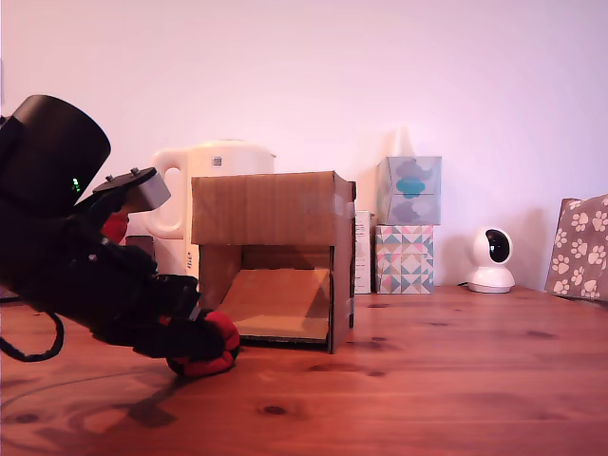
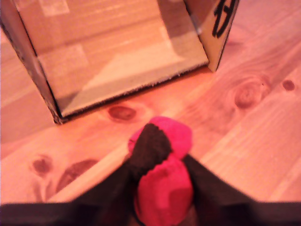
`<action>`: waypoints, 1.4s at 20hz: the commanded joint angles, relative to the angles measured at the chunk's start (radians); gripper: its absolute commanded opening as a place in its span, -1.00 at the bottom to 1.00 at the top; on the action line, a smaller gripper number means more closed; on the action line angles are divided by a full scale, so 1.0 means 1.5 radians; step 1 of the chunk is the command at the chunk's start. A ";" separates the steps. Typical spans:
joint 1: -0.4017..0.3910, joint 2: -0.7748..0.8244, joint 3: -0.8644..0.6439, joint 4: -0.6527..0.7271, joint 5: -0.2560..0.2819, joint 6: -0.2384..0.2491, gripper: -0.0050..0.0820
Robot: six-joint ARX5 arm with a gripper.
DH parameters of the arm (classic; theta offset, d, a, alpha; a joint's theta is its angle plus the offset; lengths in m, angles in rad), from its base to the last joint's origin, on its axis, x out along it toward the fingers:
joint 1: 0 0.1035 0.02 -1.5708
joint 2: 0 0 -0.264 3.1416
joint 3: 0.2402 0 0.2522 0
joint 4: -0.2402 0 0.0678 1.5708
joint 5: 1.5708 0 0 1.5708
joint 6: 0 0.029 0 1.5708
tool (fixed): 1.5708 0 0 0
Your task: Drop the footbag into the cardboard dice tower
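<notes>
While low on the wooden table, just before the cardboard dice tower, gripper clamped narrow around the footbag.

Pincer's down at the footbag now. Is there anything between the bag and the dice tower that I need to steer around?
Nothing visible. The pincer straddles the footbag on the table, just in front of the cardboard dice tower. Only bare wood lies between the bag and the tower's front opening. The kettle and tissue boxes stand behind and beside the tower.
</notes>
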 commanded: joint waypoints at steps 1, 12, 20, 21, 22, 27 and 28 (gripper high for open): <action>-0.001 -0.007 -0.003 -0.026 0.002 -0.004 -0.56; -0.001 -0.375 -0.003 -0.300 0.031 -0.022 -0.56; -0.002 -0.424 -0.003 -0.069 0.024 -0.073 -0.56; -0.002 -0.416 -0.001 -0.041 0.018 -0.073 -0.56; -0.002 -0.404 0.006 -0.018 0.012 -0.072 -0.56; -0.002 -0.303 0.149 -0.087 0.003 -0.072 -0.56; -0.002 -0.273 0.195 -0.126 0.003 -0.072 -0.56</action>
